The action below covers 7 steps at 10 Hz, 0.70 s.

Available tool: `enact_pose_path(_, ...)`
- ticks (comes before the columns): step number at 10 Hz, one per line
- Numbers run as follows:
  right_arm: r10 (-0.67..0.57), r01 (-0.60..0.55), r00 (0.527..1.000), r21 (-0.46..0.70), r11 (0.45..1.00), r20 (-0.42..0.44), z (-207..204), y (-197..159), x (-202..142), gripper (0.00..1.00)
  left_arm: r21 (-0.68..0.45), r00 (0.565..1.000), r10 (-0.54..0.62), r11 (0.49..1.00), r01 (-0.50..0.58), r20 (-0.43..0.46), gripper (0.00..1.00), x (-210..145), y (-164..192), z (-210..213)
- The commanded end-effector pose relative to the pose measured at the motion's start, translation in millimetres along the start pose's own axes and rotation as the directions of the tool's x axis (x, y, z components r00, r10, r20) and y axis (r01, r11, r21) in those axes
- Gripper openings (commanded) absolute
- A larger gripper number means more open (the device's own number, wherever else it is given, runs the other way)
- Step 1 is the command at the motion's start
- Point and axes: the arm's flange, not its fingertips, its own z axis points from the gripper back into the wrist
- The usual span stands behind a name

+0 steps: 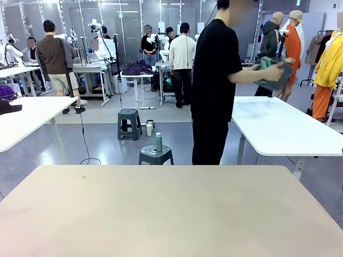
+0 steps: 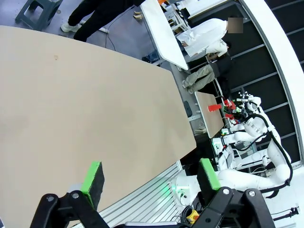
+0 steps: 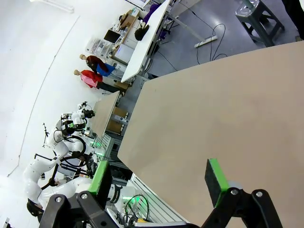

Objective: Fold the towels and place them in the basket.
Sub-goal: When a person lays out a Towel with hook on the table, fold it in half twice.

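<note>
Standing beyond the beige work table (image 1: 161, 209), a person (image 1: 214, 80) holds the basket (image 1: 280, 82) and a green towel (image 1: 266, 63); both claws gape wide.

The person faces the white side table (image 1: 278, 128) at the far right, with both hands (image 1: 276, 71) raised at chest height above it. The dark grey basket is gripped in those hands, well apart from the work table. The green towel sits bunched at the basket's upper edge; whether it lies inside cannot be told. The left claw (image 2: 151, 176) hangs over the work table's edge, green pads (image 2: 92, 176) spread wide, nothing between them. The right claw (image 3: 159, 178) hangs likewise, pads (image 3: 215, 176) spread wide, gripping nothing. A grey stool (image 1: 156, 156) carrying a bottle (image 1: 158, 142) stands on the floor behind the work table.
</note>
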Motion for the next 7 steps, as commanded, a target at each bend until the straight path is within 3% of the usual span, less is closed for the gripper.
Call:
enact_pose_path(1, -0.004, 0.004, 1.0, 0.009, 1.0, 0.005, 1.1, 1.1, 1.1, 1.0, -0.015, 1.0, -0.003, 1.0, 0.003, -0.004, 1.0, 2.6, -0.4, 2.9)
enact_pose_path(7, -0.004, 0.004, 1.0, 0.009, 1.0, 0.005, 1.1, 1.1, 1.1, 1.0, -0.015, 1.0, -0.003, 1.0, 0.003, -0.004, 1.0, 2.6, -0.4, 2.9)
